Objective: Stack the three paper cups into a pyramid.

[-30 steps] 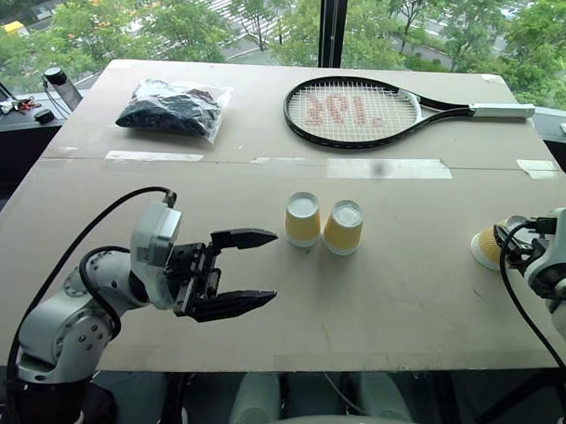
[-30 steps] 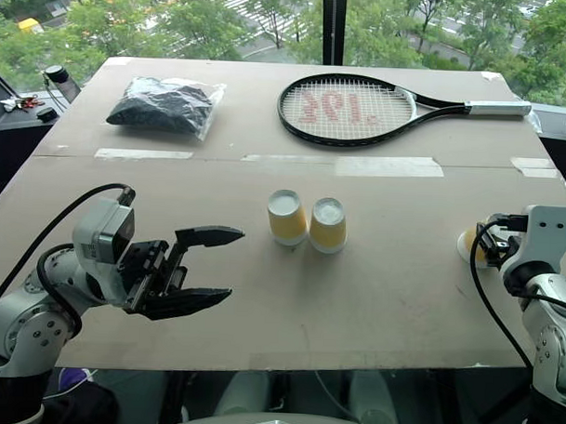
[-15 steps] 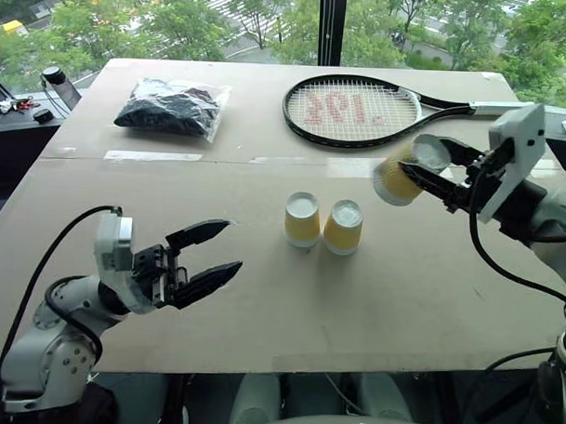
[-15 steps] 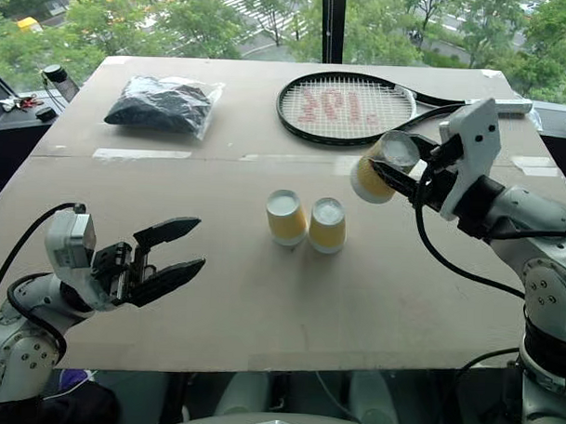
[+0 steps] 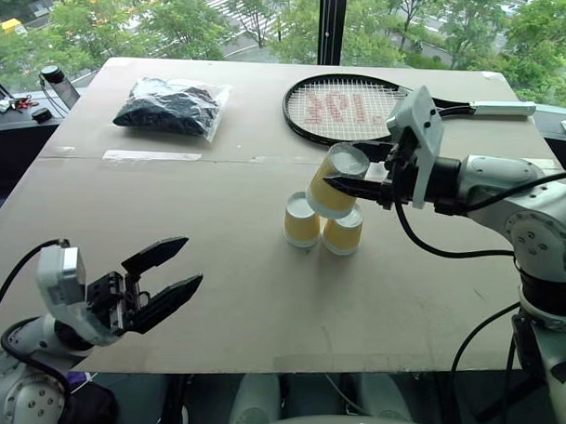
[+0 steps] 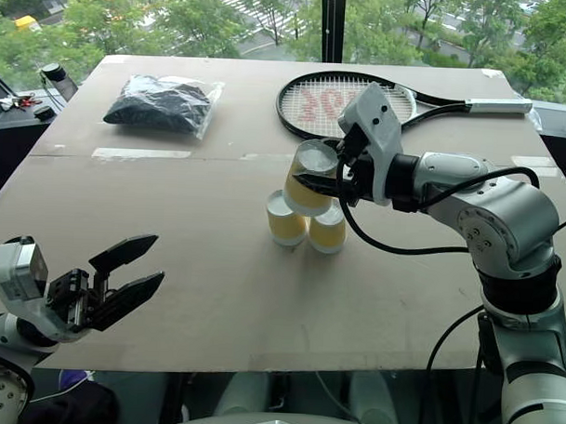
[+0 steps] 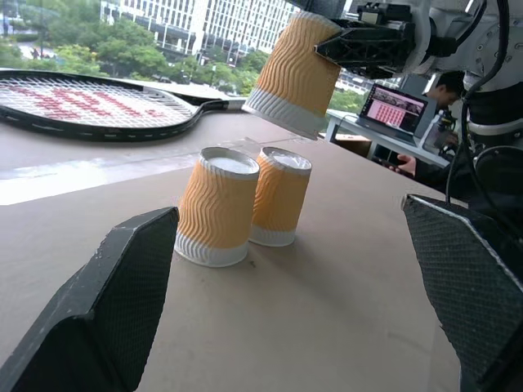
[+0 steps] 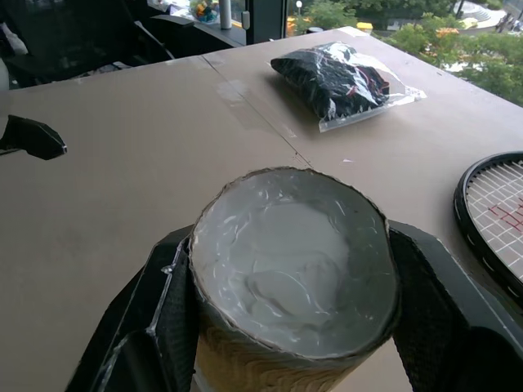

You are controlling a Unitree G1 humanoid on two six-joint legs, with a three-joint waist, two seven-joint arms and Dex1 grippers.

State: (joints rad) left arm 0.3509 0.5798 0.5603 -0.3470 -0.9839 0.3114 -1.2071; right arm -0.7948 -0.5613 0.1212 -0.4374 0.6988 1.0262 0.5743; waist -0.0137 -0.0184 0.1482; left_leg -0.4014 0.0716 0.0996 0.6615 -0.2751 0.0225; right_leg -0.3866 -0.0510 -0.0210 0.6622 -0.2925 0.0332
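We find two yellow ribbed paper cups [image 5: 302, 221] [image 5: 343, 231] standing upside down, side by side and touching, at the middle of the brown board table [image 5: 261, 295]: the pyramid's base. Our right gripper [image 5: 345, 168] clamps the third yellow ribbed cup [image 5: 332, 178], tilted just above them, evidently for placing on top. Our left gripper [image 5: 169, 272] hangs wide and empty near the table's front edge.

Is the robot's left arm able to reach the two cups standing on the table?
Probably yes. The left gripper is open and aimed at the two standing cups, with bare table between; the right gripper holds the third cup above them.
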